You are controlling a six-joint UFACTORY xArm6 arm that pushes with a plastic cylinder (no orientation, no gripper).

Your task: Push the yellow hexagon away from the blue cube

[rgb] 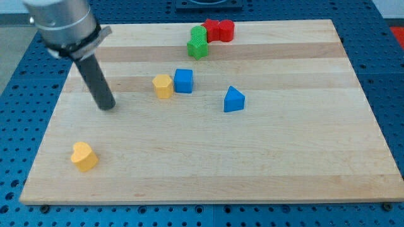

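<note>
In the camera view, the rod leans down from the view's top left; my tip (107, 106) rests on the board well left of the yellow hexagon (163, 86), touching nothing. The hexagon sits just beside the blue cube (184, 80), on its left.

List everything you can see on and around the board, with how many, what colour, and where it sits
yellow hexagon: one, yellow, centre-left, touching the blue cube on its right
blue cube: one, blue, just above centre
blue triangular block: one, blue, right of centre, standing alone
yellow heart-shaped block: one, yellow, near the view's bottom left
green blocks: apparently two, green, near the view's top edge, shapes unclear
red blocks: apparently two, red, right of the green ones
wooden board: one, light wood
perforated table: one, blue, around the board
my tip: one, dark rod, left of the yellow hexagon, not touching
</note>
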